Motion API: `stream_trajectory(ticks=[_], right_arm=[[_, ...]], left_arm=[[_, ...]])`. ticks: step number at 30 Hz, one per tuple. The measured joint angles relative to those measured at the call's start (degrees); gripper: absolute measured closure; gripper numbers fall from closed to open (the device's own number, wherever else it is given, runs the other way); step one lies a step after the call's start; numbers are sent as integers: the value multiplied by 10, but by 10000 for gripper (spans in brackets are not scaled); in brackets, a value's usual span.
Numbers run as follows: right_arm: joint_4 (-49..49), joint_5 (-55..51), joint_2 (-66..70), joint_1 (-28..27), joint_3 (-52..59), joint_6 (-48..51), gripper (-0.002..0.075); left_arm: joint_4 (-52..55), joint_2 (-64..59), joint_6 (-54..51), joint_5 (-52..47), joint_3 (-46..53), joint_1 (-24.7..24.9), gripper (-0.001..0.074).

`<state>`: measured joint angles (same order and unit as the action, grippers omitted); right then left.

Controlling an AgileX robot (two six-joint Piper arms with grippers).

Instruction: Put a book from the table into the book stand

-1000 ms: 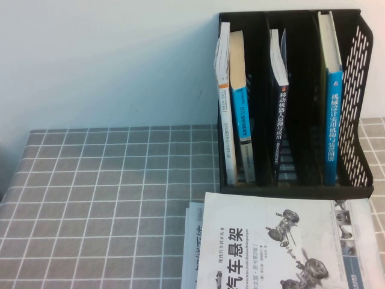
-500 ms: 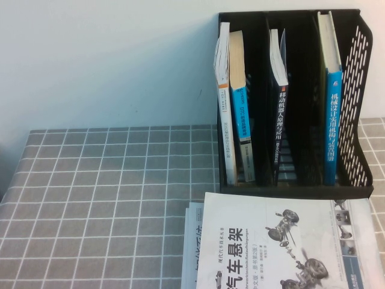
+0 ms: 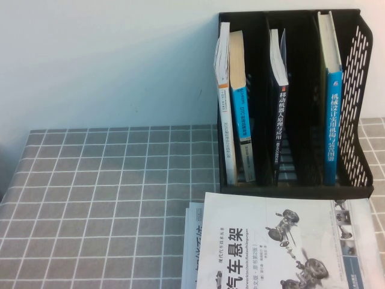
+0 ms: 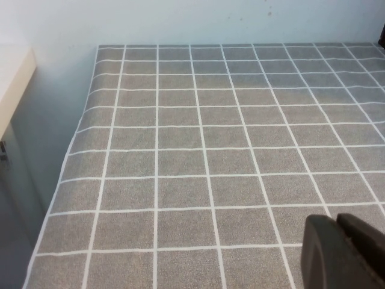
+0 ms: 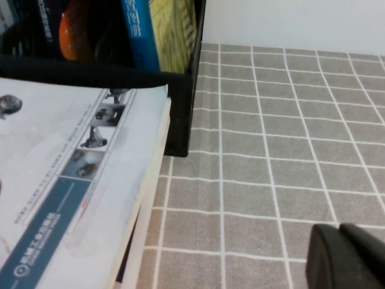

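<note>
We find the left gripper (image 4: pixel 346 253) with fingers pressed together, holding nothing, low over bare tabletop (image 4: pixel 198 150). The right gripper (image 5: pixel 349 256) shows its fingers likewise closed and empty, hovering beside the white book (image 5: pixel 66 174) lying in front of the book stand (image 3: pixel 355 90). The book (image 3: pixel 240 114) stands upright in the stand's leftmost slot, blue spine outward, beside a white-spined volume (image 3: pixel 223 96).
</note>
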<state>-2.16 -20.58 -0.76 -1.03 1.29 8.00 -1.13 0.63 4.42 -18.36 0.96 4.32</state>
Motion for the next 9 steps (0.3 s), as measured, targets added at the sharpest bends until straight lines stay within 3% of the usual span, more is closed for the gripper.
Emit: stream_trajectory(ticks=[9], right_arm=[[0, 0, 0, 0, 0, -19, 730]], left_arm=[[0, 0, 0, 0, -1, 0, 739]])
